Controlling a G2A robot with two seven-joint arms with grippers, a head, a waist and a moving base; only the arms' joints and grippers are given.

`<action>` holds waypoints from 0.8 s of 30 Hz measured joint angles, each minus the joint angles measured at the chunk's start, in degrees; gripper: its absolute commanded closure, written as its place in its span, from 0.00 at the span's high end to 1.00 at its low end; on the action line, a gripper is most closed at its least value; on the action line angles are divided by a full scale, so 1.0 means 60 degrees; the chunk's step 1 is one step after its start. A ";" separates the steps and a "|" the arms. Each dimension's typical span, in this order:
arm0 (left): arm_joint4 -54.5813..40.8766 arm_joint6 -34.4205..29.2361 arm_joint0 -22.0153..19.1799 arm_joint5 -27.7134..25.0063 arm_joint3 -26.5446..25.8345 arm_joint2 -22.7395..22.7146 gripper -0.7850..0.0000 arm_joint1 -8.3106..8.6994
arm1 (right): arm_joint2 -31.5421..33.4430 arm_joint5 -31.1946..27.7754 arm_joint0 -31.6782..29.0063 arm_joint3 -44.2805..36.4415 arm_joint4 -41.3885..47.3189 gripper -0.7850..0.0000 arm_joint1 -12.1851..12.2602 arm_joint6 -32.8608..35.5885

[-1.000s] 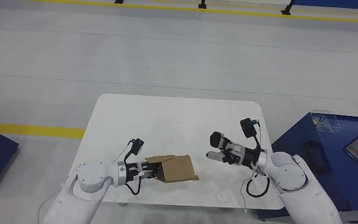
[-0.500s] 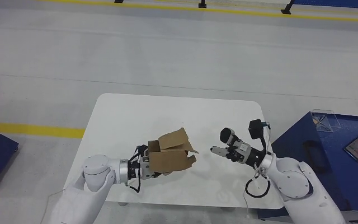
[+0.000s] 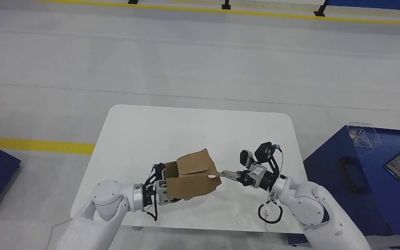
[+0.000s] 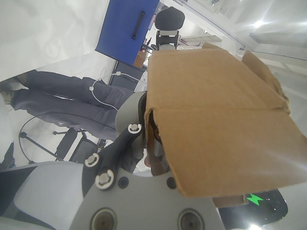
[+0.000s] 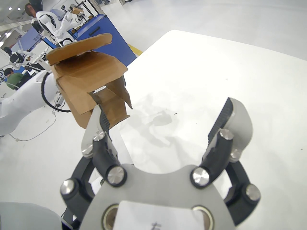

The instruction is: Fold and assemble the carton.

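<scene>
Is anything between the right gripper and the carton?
Nothing visible. The open right gripper is almost at the carton's loose flaps, with only the table beneath the gap. I cannot tell whether a finger touches the carton.

The left arm (image 3: pixel 115 199) lies low over the near left of the table (image 3: pixel 187 131), its forearm pointing right. The left gripper (image 3: pixel 161 189) is clamped on the left end of the carton (image 3: pixel 190 184) and holds it clear of the table. The right arm (image 3: pixel 306 203) comes in from the near right, its forearm pointing left. The right gripper (image 5: pixel 165 111) has its jaws spread wide, with one fingertip (image 5: pixel 102 118) at the carton's right edge.
</scene>
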 measured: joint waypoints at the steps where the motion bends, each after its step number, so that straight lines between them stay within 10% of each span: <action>1: 0.0005 0.0007 0.0024 -0.0023 -0.0024 -0.0004 0.00 0.0008 | -0.0127 0.0029 0.0067 0.0063 -0.0049 1.00 -0.0023 0.0051; 13: -0.0111 -0.0018 0.0191 -0.0140 -0.0214 -0.0017 0.00 0.0099 | -0.1926 0.0300 0.0894 0.1024 -0.0518 1.00 -0.0422 0.0396; 24: -0.0305 0.0201 0.0023 0.0041 0.0142 0.0019 0.00 0.0139 | -0.1118 -0.0047 0.0619 0.0528 0.0142 1.00 -0.0369 0.0050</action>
